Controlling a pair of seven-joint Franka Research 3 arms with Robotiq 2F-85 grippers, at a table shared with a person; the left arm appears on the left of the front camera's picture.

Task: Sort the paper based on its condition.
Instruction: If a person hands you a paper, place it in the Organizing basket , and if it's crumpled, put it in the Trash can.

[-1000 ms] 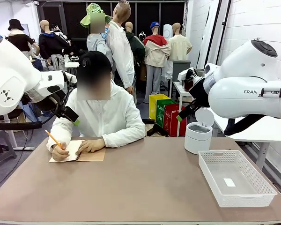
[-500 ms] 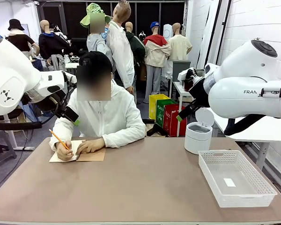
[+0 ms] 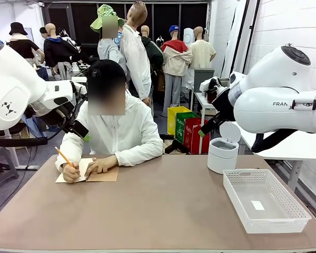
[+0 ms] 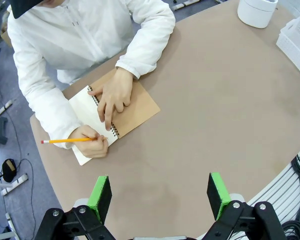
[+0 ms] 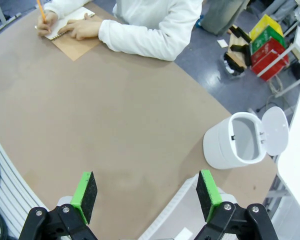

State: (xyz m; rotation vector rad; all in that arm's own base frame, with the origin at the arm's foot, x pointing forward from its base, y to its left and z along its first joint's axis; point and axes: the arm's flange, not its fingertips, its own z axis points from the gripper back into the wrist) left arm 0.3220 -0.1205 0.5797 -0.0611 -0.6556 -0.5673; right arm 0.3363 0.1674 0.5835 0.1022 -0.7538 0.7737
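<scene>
Over table: left pincer, right pincer wide (empty)

glossy white rounded arms, black jaws, green pads.

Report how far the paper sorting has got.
Done: nothing sorted; the basket holds just a small white slip, the bin stands lid-open. In hand: the person's hand is writing with a pencil in the notebook; left claw and right claw hang open, holding nothing. Left: all sorting.

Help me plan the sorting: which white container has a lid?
The round bin, its flip lid standing open; the rectangular basket beside it has none.
</scene>
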